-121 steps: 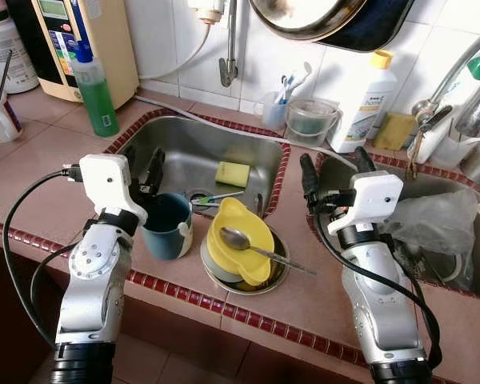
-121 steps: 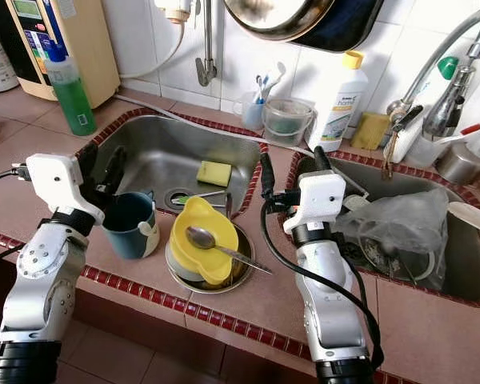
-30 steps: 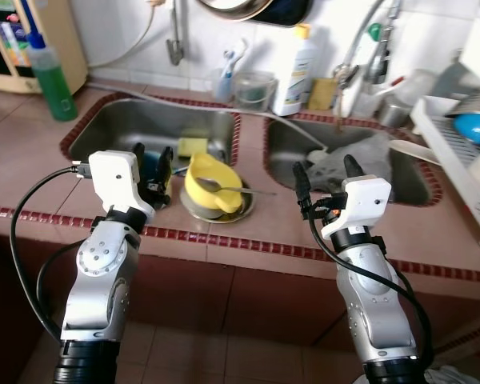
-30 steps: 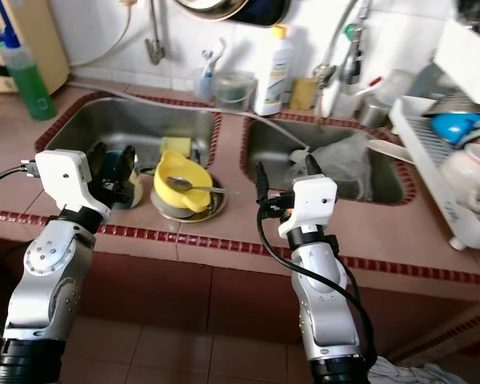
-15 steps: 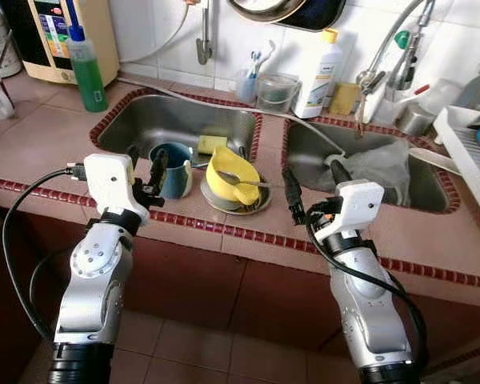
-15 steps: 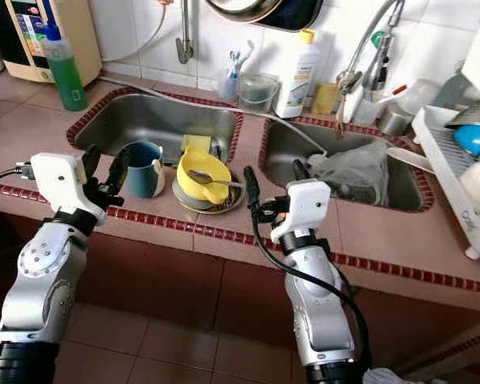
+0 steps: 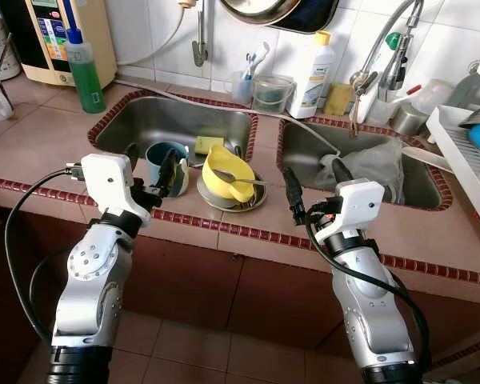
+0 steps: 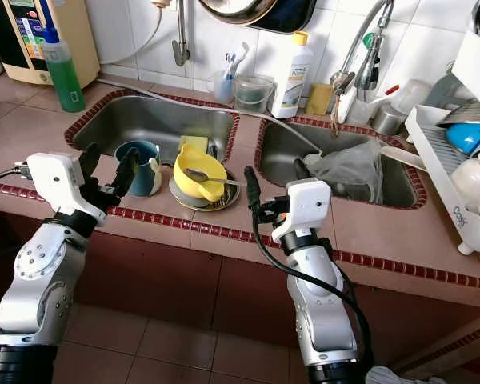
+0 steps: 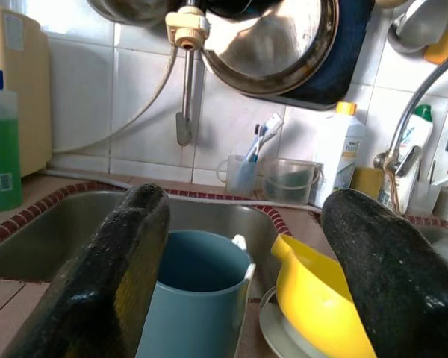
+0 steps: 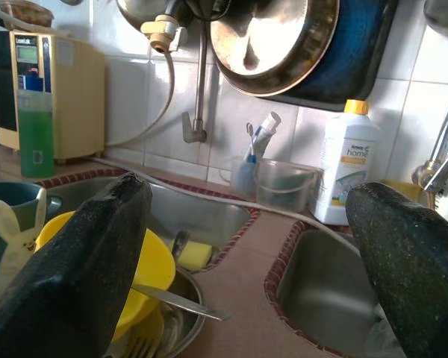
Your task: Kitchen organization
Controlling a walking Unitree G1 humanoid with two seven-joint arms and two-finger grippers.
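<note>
A blue mug [image 7: 166, 164] stands on the counter strip in front of the left sink [image 7: 136, 128]. Right of it, a yellow bowl [image 7: 226, 172] tilts on a steel plate [image 7: 260, 198], with a spoon [image 7: 244, 180] lying in it. My left gripper [image 7: 150, 164] is open just short of the mug, higher than its rim. The left wrist view has the mug [image 9: 198, 298] between the two fingers and the bowl [image 9: 321, 298] beside it. My right gripper [image 7: 314, 182] is open at the front rim of the right sink, holding nothing.
A crumpled plastic bag [image 7: 376, 160] lies in the right sink. A yellow sponge [image 7: 208, 144] sits in the left sink. Along the wall stand a green soap bottle [image 7: 84, 68], a white detergent bottle [image 7: 316, 64] and a faucet [image 7: 380, 48]. A dish rack [image 7: 464, 136] is at far right.
The whole picture has shifted: the camera drew back from the counter, then drew back slightly more. Both grippers stay open. Mug, bowl and spoon stand as before.
</note>
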